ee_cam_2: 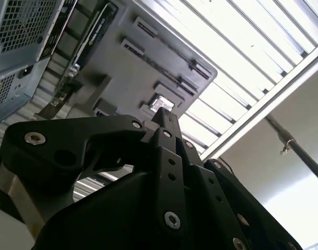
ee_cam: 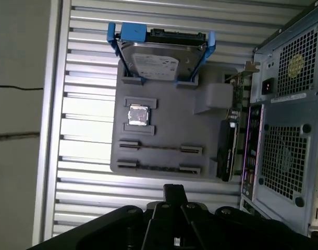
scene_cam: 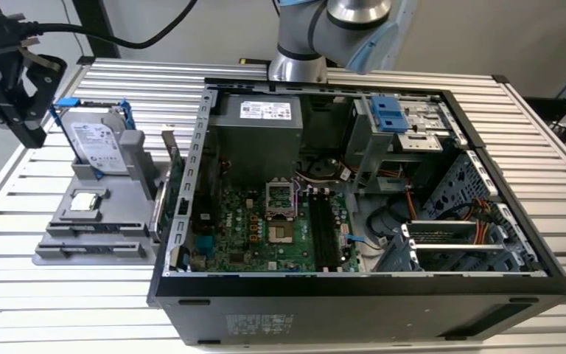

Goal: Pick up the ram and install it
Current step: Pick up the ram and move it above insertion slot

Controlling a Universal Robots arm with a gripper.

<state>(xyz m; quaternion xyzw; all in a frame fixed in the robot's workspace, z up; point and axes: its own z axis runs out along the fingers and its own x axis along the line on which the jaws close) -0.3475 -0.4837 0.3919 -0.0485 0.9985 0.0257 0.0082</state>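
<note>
Slatted aluminium tabletop (scene_cam: 86, 310) is carrying the whole layout. The ram (ee_cam: 159, 148) is sitting edge-on between the clips of a slotted row in the grey holder (ee_cam: 206, 130), showing as a thin dark strip in the first wrist view. It is lying just beyond the tip of the pincer (ee_cam: 174, 191), apart from it and untouched. The pincer is hanging clear of the holder with its jaws pressed together on nothing, as both wrist views are showing. Farther from the pincer than the ram, the square silver processor (ee_cam: 137, 115) is resting in its recess. Beyond that, the hard drive (ee_cam: 158, 60) in its blue frame is standing at the holder's far end. A dark expansion card (ee_cam: 227, 153) is standing along the holder's edge, between the holder and the open computer case (scene_cam: 362, 291). The case is lying on its side, well apart from the pincer, with the motherboard (scene_cam: 253, 221) exposed.
</note>
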